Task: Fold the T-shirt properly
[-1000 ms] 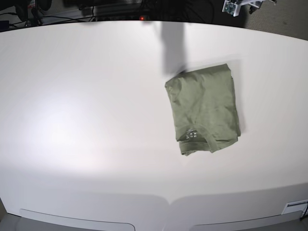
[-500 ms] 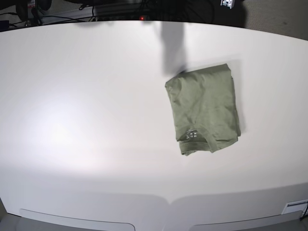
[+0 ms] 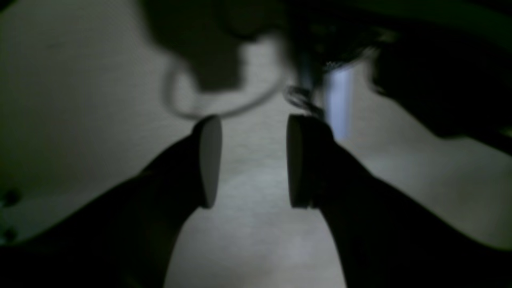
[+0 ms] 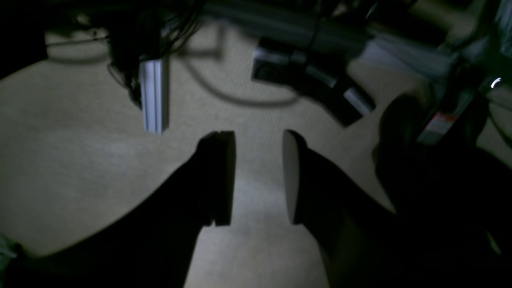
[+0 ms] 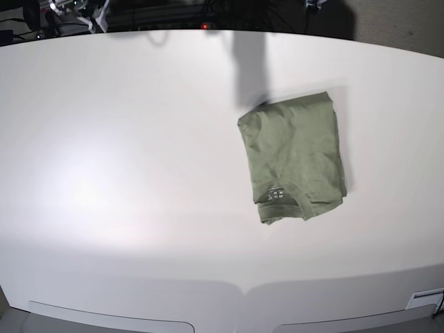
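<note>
Both claws [image 3: 250, 160] [image 4: 258, 176] gape empty, off the folded T-shirt [image 5: 295, 159].

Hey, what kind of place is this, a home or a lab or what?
Probably a robotics lab or test bench, not a home. A bare white table holds only a folded T-shirt, tangled cables and dark equipment sit behind its far edge, and the wrist cameras look down over carpet.

The white label [image 5: 276, 195] inside the T-shirt [image 5: 295, 158] collar is too small to read.
</note>
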Action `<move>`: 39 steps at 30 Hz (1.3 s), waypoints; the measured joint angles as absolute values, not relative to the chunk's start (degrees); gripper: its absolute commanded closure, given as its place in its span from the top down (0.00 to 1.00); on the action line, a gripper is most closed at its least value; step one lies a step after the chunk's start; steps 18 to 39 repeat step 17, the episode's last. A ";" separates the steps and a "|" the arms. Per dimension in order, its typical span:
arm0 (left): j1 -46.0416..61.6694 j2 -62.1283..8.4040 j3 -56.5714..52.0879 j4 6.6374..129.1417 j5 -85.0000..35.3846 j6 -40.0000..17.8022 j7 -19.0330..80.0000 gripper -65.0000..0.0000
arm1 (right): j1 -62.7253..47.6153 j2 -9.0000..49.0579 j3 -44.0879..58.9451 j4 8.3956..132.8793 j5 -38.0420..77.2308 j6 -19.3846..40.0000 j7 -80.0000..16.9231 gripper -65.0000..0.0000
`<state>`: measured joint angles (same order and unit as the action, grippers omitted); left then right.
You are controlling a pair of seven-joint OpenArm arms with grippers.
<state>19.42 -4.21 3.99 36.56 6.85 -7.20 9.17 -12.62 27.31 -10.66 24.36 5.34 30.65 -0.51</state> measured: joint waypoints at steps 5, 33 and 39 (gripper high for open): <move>17.30 -4.36 3.81 32.95 10.76 -8.19 5.69 0.39 | -9.52 27.33 -10.66 24.36 4.64 30.63 -1.74 0.31; 17.47 -7.57 3.86 32.75 10.68 -8.47 4.86 0.39 | -10.31 27.16 -10.66 24.36 6.22 30.85 -0.89 0.31; 17.47 -7.57 3.86 32.75 10.68 -8.47 4.86 0.39 | -10.31 27.16 -10.66 24.36 6.22 30.85 -0.89 0.31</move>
